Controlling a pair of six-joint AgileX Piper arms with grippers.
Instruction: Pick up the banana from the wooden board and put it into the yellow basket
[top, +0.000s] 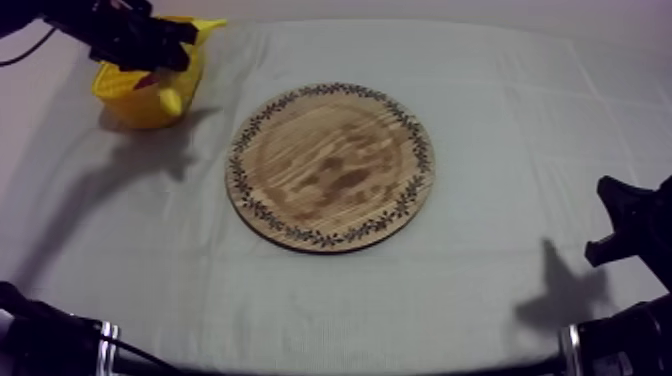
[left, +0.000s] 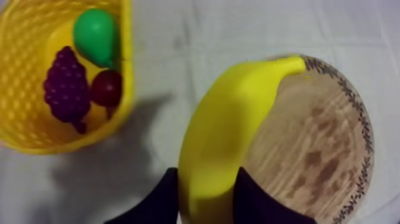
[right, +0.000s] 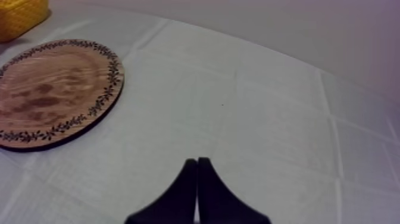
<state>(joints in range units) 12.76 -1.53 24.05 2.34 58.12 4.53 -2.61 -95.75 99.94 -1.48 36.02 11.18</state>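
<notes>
Robot lab setup, grey-white cloth-covered table (top: 500, 120), toy fruit (left: 65, 89) in yellow basket (left: 18, 122)

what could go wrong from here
The banana in the left gripper looks beside the rim of the yellow basket, not above it; released now, it may land on the cloth. The basket already holds a pear, grapes and a small red fruit, so the long banana might rest on them and roll out.

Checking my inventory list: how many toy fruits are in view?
4. The banana is held in the left pincer; the pear, the bunch of grapes and the small red fruit lie in the yellow basket. Others may hide beneath.
</notes>
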